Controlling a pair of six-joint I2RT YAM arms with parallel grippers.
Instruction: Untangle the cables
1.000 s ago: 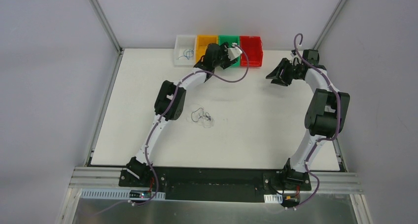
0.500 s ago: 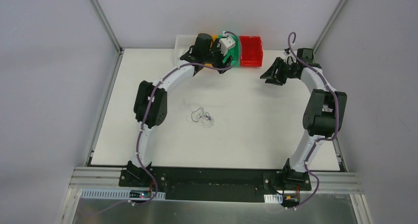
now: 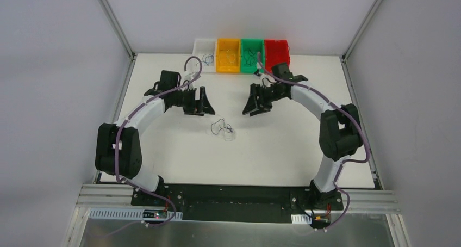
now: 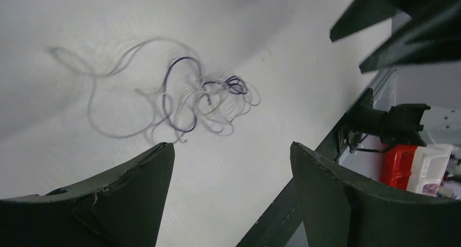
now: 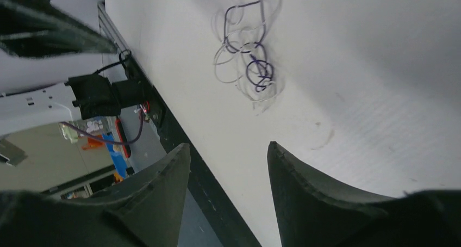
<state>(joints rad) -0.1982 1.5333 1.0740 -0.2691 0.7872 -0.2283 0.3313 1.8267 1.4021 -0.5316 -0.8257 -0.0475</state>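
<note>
A small tangle of thin wires (image 3: 223, 129), dark and white loops, lies on the white table near its middle. It shows in the left wrist view (image 4: 187, 103) and in the right wrist view (image 5: 247, 54). My left gripper (image 3: 203, 102) is open and empty, just left of and behind the tangle. My right gripper (image 3: 251, 104) is open and empty, just right of and behind it. Neither touches the wires. Single wires lie in the white bin (image 3: 205, 57), the yellow bin (image 3: 228, 55) and the green bin (image 3: 251, 55).
Four small bins stand in a row at the table's far edge; the red bin (image 3: 276, 51) is rightmost, partly behind my right arm. Metal frame posts rise at both far corners. The black base rail (image 3: 239, 195) runs along the near edge.
My left arm has swung back from the bins to the left of the tangle. My right arm has moved left and down to the tangle's right. The wires on the table have not moved.
</note>
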